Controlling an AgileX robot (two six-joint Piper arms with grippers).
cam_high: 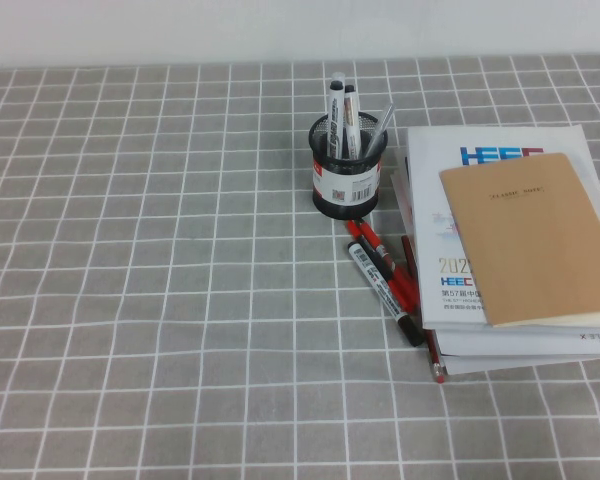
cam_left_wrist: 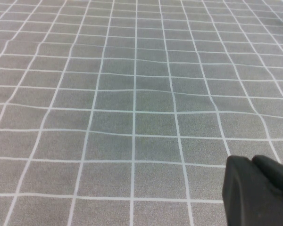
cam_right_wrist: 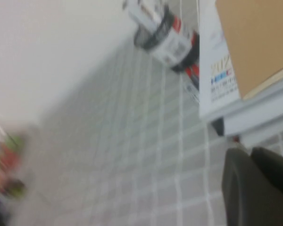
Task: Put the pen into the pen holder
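Pen lying loose beside the holder, both arms out of the high view.

High view: the pen (cam_high: 382,290) lies on the worktop (cam_high: 130,250) just before the pen holder (cam_high: 347,166), among red pens (cam_high: 390,268), against stacked books (cam_high: 515,240). Left wrist view: left pincer (cam_left_wrist: 257,190) over bare cloth, its opening hidden. Right wrist view: right pincer (cam_right_wrist: 257,186), blurred, near the books; grip cannot be told.

The tablecloth (cam_high: 130,300) is matt grey woven cloth with a white grid. The pen holder (cam_high: 348,170) is black wire mesh with a glossy paper label. The pen (cam_high: 382,291) has a smooth printed plastic barrel. The notebook (cam_high: 535,240) has a matt brown paper cover; the books (cam_high: 450,250) below look glossy. The left gripper (cam_left_wrist: 257,193) and right gripper (cam_right_wrist: 257,188) show matt black plastic
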